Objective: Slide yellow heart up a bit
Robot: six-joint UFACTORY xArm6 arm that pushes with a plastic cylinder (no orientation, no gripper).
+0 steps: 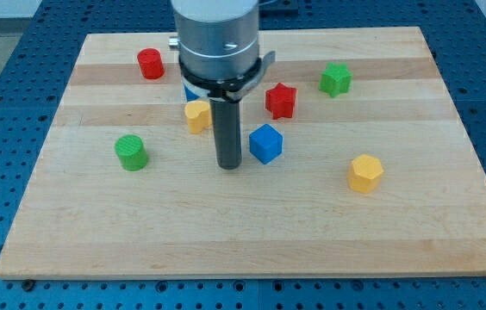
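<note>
I count 7 blocks clear on the board [252,241], plus a bit of blue one [189,91] poking out behind the arm, so prob 8.

- 2 red: cylinder [150,64], star [281,100]
- 2 green: cylinder [131,152], star-ish one [335,79]
- 2 yellow: heart [196,114], hexagon [365,173]
- 1 blue cube [266,143]

1 rod, so 1 tip [229,164].

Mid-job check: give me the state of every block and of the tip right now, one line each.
my tip: down on the board, below-right of the yellow heart, left of the blue cube.
yellow heart: partly hidden by the rod.
blue cube: free.
red star: free.
green star: free.
red cylinder: upright.
green cylinder: upright.
yellow hexagon: free.
</note>
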